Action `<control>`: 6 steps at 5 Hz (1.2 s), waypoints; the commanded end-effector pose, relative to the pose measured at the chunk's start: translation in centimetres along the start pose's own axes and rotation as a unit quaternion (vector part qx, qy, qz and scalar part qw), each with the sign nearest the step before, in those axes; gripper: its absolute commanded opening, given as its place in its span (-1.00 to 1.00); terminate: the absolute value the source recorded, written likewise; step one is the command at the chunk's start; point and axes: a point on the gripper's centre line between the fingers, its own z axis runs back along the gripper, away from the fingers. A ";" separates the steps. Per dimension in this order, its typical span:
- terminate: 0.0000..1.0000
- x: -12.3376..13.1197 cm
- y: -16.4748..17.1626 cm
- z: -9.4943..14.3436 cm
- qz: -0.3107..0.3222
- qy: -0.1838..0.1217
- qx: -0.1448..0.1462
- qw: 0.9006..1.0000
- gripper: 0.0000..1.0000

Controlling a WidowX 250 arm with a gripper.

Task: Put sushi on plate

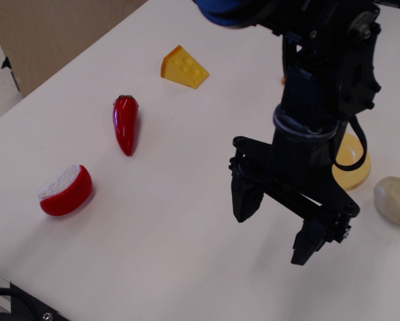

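The sushi (66, 190) lies on the white table at the front left, red shell down and white rice face tilted up to the left. The pale-yellow plate (355, 164) sits at the right, mostly hidden behind the black arm. My gripper (275, 227) hangs above the table's middle right, fingers pointing down, open and empty. It is far to the right of the sushi and just left of the plate.
A long red chili pepper (125, 124) lies behind the sushi. A yellow cheese wedge (184, 67) stands at the back centre. A pale beige lump (395, 200) lies at the right edge next to the plate. The table's front-left edge (6, 284) runs close by.
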 end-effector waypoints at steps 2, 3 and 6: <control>-1.00 -1.6 3.8 0.1 0.032 -0.013 0.031 0.999 1.00; -1.00 -3.8 7.9 0.1 0.065 -0.030 0.054 0.996 1.00; -1.00 -7.9 18.9 -1.0 0.080 -0.070 0.122 0.987 1.00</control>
